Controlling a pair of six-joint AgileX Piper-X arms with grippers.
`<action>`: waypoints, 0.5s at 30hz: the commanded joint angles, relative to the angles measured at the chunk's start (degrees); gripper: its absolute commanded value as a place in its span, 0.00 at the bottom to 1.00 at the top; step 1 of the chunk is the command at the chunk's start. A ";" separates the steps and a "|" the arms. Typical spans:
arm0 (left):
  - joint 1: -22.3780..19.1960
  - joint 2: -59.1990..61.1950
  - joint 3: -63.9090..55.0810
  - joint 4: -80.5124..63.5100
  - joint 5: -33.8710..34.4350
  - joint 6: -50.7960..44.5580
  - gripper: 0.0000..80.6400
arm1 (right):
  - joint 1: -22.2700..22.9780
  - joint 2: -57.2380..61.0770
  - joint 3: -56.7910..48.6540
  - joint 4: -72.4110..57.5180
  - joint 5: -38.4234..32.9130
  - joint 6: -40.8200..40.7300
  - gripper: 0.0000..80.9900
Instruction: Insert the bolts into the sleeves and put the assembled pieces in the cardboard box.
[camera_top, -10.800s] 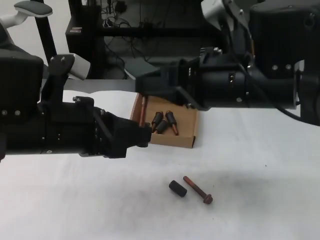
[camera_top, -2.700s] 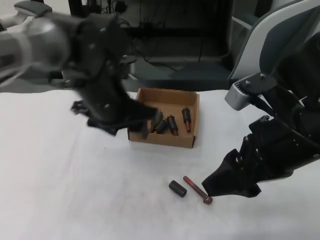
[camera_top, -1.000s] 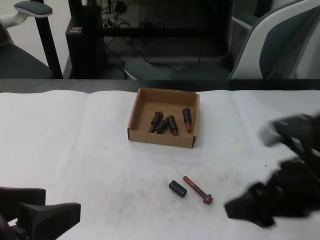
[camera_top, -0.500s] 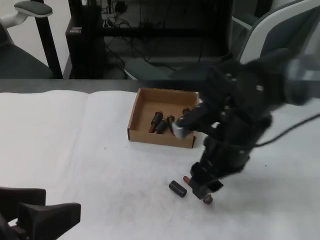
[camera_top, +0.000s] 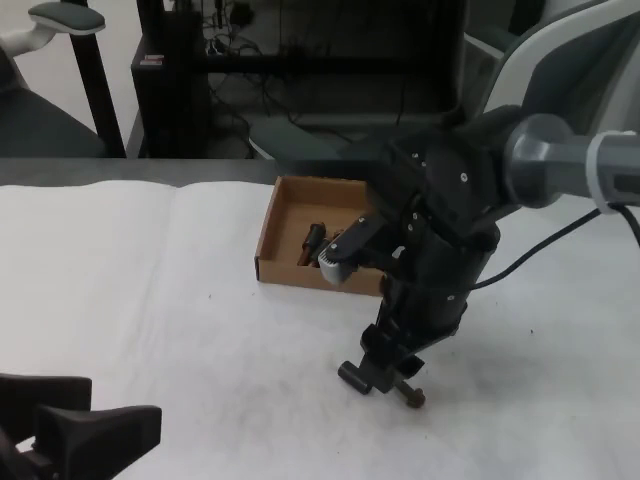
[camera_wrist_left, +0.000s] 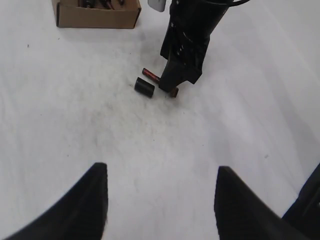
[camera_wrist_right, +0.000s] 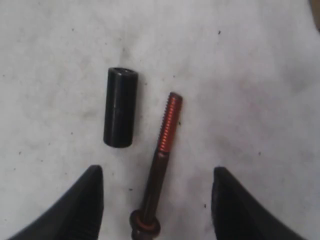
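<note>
A copper bolt (camera_wrist_right: 162, 150) and a black sleeve (camera_wrist_right: 121, 107) are seen lying just beside each other, not touching, on the white bench (camera_top: 150, 300). The right gripper (camera_top: 388, 368) is held low over the bolt, with its fingers spread to either side. The left gripper (camera_wrist_left: 162, 200) is held well apart from them, its fingers also spread. Beyond them, what seem to be assembled pieces (camera_top: 312, 240) are seen in the box (camera_top: 268, 235).
</note>
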 joint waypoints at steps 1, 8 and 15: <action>-0.11 -0.54 -0.06 -2.66 0.05 0.22 0.77 | -0.27 0.70 -0.51 -0.22 -0.14 -1.37 0.77; -0.11 -0.54 -0.06 -10.03 0.05 0.22 0.77 | -0.27 2.91 -0.51 -0.32 -0.14 -1.60 0.77; -0.11 -0.54 -0.06 -10.23 0.05 0.00 0.77 | -0.27 3.24 -0.51 -0.48 -0.14 -1.64 0.54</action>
